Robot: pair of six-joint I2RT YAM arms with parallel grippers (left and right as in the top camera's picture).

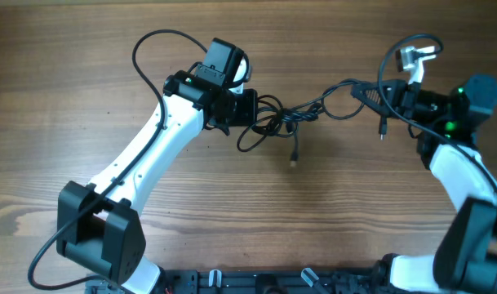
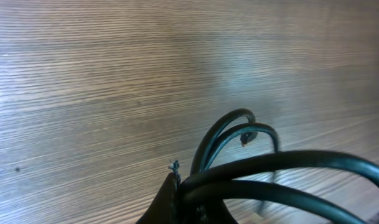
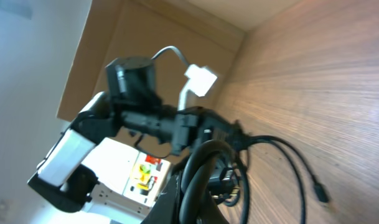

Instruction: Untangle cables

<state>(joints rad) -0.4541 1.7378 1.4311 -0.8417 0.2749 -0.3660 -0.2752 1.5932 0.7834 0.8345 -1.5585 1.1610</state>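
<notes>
Between the two grippers: the cables (image 1: 281, 114) run in a line from left to right, above the middle of the table (image 1: 232, 212).
Cables: thin, black and bendy. They bunch in a small knot of loops at the left end, then go on as a thin twisted string to the right.
Plugs: one loose end with a small plug (image 1: 294, 161) points down from the knot. Another plug (image 1: 381, 133) is near the right end.
Left gripper (image 1: 252, 110): it is pinching the cables right at the knot.
Right gripper (image 1: 366, 91): it is pinching the cables at their right end.
Left wrist view: the cables (image 2: 289, 159) look thick and shiny, and two loops stick up. Only dark bits of both fingers show at the bottom, cut off by the edge.
Right wrist view: the cables (image 3: 192, 174) curl at the bottom edge, where it is dark and hard to make out. A thin end with a plug (image 3: 321, 193) lies off to the right. The left arm (image 3: 133, 112) shows large and blurry.
White block (image 1: 415, 55): it sits up by the right arm. What it is, is hard to tell.
Table: brown wood with long stripes in it.
Room: a pale wall (image 3: 27, 93) and a brown board (image 3: 152, 31) stand behind the table.
</notes>
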